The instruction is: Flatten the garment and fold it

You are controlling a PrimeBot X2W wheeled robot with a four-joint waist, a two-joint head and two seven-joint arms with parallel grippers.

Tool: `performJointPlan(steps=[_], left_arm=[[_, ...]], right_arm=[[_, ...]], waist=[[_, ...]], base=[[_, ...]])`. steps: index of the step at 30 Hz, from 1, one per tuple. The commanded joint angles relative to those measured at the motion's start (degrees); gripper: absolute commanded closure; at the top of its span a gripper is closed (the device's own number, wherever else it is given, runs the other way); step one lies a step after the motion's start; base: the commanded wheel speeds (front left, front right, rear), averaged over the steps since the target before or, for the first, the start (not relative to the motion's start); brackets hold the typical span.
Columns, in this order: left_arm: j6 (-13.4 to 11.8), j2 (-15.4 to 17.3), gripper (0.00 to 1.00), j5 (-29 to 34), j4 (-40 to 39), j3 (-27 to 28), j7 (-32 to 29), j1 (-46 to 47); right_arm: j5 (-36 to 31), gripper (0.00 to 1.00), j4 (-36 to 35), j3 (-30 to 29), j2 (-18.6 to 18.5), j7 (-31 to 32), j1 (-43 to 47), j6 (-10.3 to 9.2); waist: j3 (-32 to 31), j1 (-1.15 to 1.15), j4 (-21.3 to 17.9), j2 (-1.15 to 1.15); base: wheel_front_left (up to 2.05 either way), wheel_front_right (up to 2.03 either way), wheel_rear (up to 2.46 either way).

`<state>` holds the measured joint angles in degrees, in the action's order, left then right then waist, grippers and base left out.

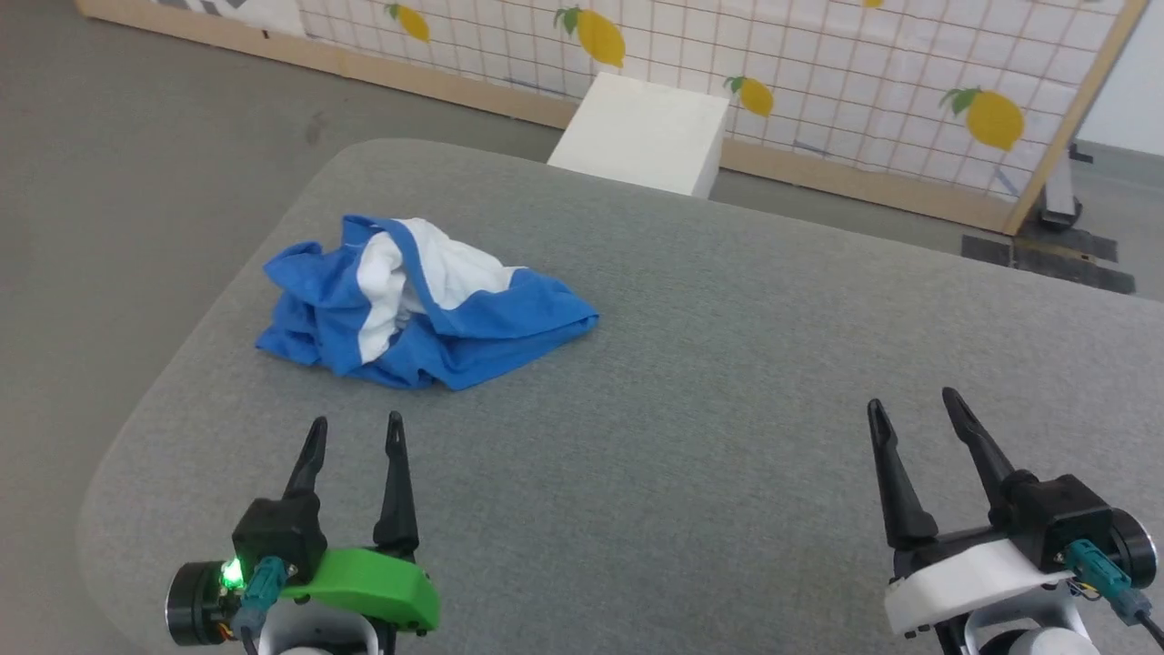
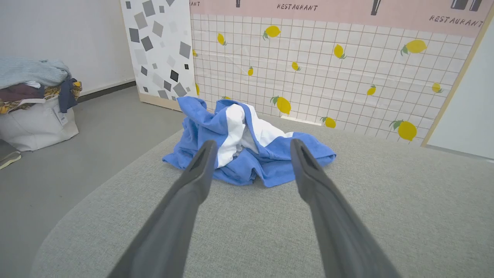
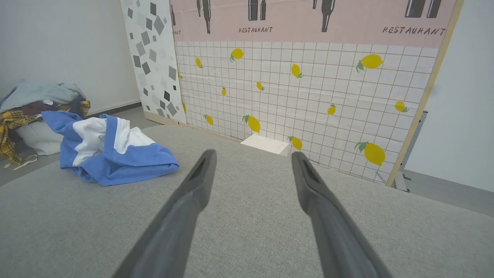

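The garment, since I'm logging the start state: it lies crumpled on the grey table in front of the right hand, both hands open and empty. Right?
Not quite. The garment lies crumpled on the grey table in front of the left hand, not the right hand, as the head view shows; both hands are open and empty.

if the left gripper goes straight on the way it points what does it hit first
Most likely the garment: it lies crumpled on the grey table straight ahead of the open left gripper.
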<state>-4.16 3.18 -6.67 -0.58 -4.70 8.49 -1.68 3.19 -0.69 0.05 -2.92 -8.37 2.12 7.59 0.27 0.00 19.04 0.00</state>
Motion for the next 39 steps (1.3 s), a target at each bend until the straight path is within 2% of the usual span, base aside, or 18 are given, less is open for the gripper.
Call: performJointPlan(steps=[1, 20, 39], left_arm=[[-0.4, -0.2, 0.00, -1.0, 0.0, -0.3, 0.5, -1.2], [-0.7, -0.2, 0.00, -1.9, 0.5, -0.7, 2.8, -3.2], [-1.4, -0.3, 0.00, -2.8, 0.9, -1.5, 5.0, -4.2]], right_arm=[[0.5, 0.00, 0.0, 0.3, 0.0, -0.6, 0.6, -0.06], [1.8, 0.00, 0.5, 2.2, 0.0, -2.9, 1.1, -0.07], [3.1, 0.00, 1.1, 3.3, 0.0, -5.1, 1.2, -0.09]], waist=[[-0.3, 0.00, 1.3, 0.00], [-1.6, 0.00, 8.9, 0.00], [-2.7, 0.00, 13.2, 0.00]], base=[[0.00, 0.00, 0.00], [0.00, 0.00, 0.00], [0.00, 0.00, 0.00]])
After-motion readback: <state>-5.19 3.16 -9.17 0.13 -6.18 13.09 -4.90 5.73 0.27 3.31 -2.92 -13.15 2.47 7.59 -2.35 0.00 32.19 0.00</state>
